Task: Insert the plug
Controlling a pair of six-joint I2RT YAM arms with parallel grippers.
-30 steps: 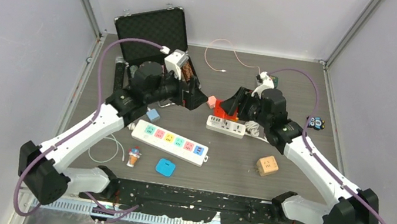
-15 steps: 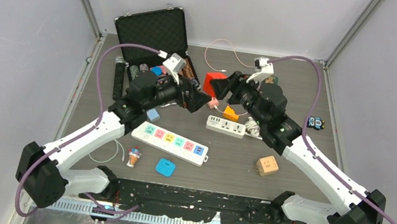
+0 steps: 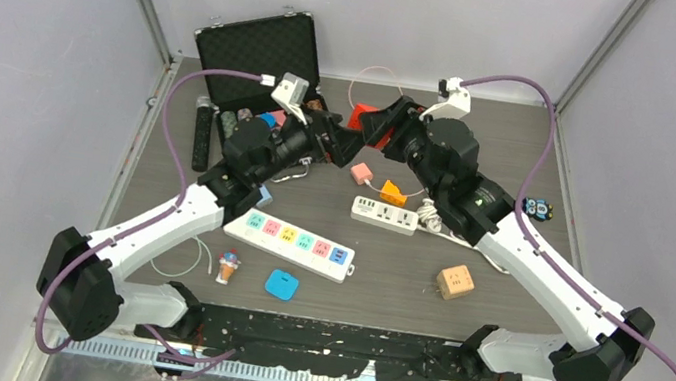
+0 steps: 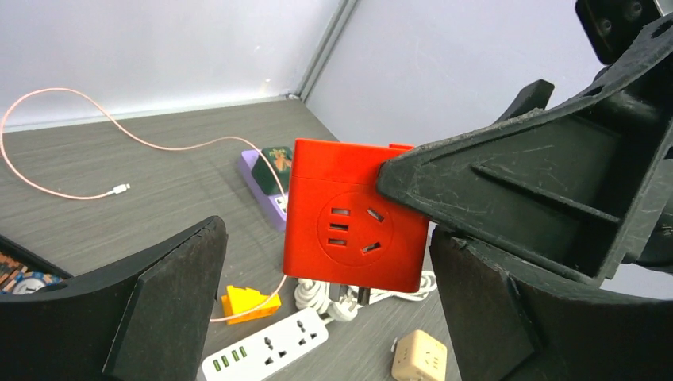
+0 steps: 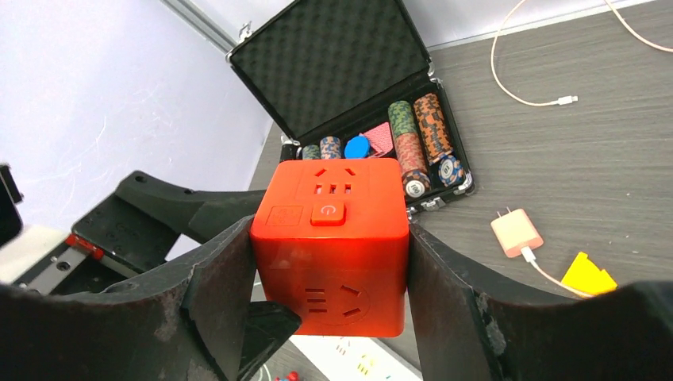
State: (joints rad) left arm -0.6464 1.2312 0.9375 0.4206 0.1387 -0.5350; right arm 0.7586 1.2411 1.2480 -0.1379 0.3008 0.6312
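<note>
Clamping one red socket cube (image 5: 329, 238) in right pincer (image 5: 332, 305), left pincer (image 4: 325, 238) spread wide, empty, two white power strips (image 3: 290, 236) (image 3: 386, 215)

Bright, even light coming from overhead, spreading across whole scene. Walls glowing pale lilac. Soft, faint shadows lying under arms on table (image 3: 390, 289). Red cube (image 5: 329, 246) catching mild sheen along top edges. Overhead view showing slightly soft detail. In wrist views, cube sitting in focus, black fingers (image 4: 159, 309) nearest lens going slightly soft, grain showing on dark surfaces.
</note>
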